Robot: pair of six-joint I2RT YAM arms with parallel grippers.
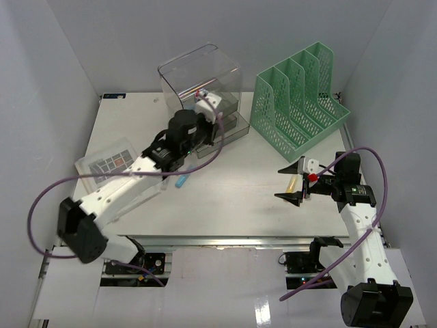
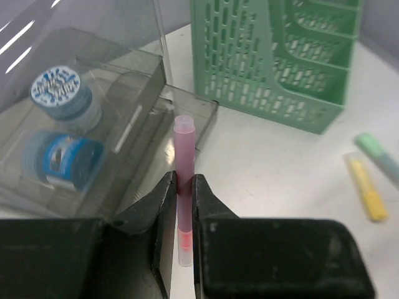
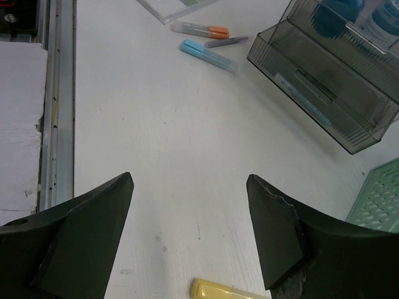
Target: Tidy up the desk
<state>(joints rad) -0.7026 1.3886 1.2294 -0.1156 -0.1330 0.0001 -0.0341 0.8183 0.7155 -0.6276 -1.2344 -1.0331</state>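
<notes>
Across the middle of the scene lies the white desk (image 1: 232, 205), its metal rail along the near edge, and the tidying looks only partly done; at its far side stand the smoky drawer box (image 1: 205, 68) and, to the right, the green rack (image 1: 300, 102), whose slots look empty as far as the overhead view shows; two lidded jars sit inside the box, so some storing seems finished; the lower drawer (image 2: 193, 109) is pulled out toward the near side; the left gripper (image 2: 184, 180) is clenched on a pink pen (image 2: 185, 137), held above the desk just beside that open drawer, which I judge to be its destination; loose things remain on the surface; a blue highlighter (image 3: 209, 54), an orange-capped pen (image 3: 199, 29) and a purple pen (image 3: 227, 42) lie close together near the left arm; a flat clear case (image 1: 106, 160) rests at the left edge; a yellow highlighter (image 3: 224, 291) lies on the right, with a pale green one (image 2: 374, 149) just beside it; the right gripper (image 3: 188, 180) hangs over the yellow one with its jaws spread wide and nothing between them, apparently set to collect it; by my estimate, at least five pens are yet to be put away.
</notes>
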